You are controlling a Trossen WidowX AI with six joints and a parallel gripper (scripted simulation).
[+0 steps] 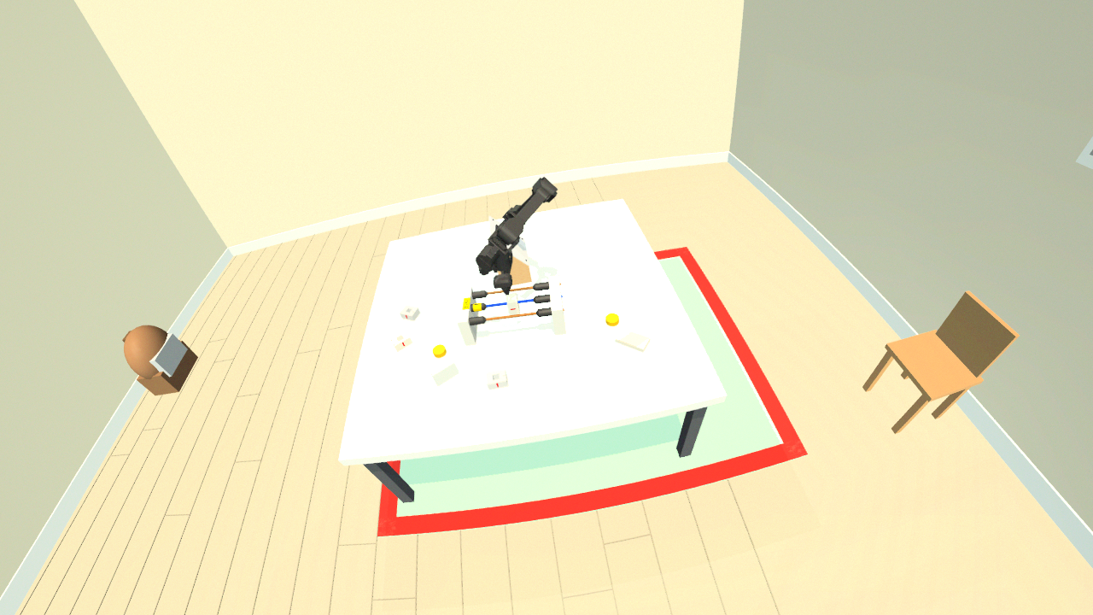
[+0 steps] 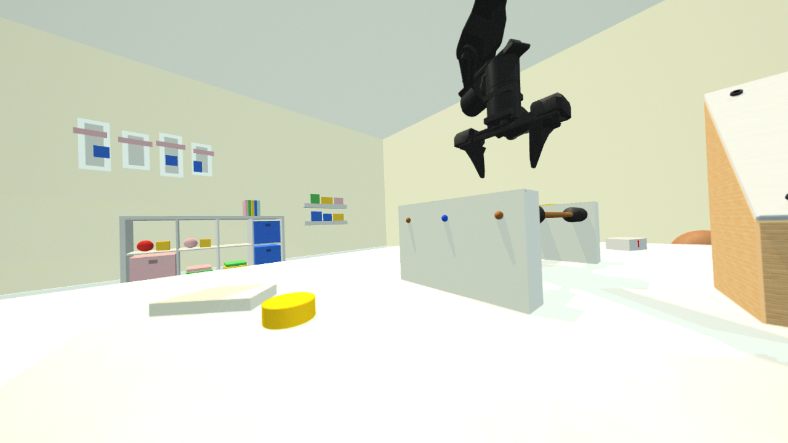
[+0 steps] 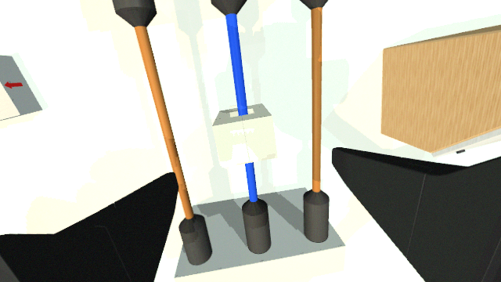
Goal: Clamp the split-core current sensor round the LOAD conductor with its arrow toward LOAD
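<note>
The white split-core sensor (image 1: 512, 303) (image 3: 244, 142) sits round the middle, blue conductor (image 1: 494, 305) (image 3: 236, 59). Its halves meet at a thin seam, so it looks shut; the latch is too small to judge. A red mark shows on it in the top view, but its direction is unclear. A yellow tag (image 1: 466, 303) stands at the blue conductor's left end; its lettering is not readable. My gripper (image 1: 506, 291) (image 2: 507, 171) (image 3: 256, 167) is open and empty above the conductor rack. Its fingertips stand wide apart, clear of the sensor.
Two copper conductors (image 3: 156, 90) (image 3: 316, 98) flank the blue one, between upright end walls (image 1: 558, 319) (image 2: 468, 258). A wooden-sided box (image 2: 738, 231) (image 3: 438, 90) stands beside the rack. Yellow discs (image 1: 611, 319) (image 1: 439, 351), flat white blocks (image 1: 634, 341) (image 1: 444, 373) and several small red-marked pieces (image 1: 497, 380) lie around.
</note>
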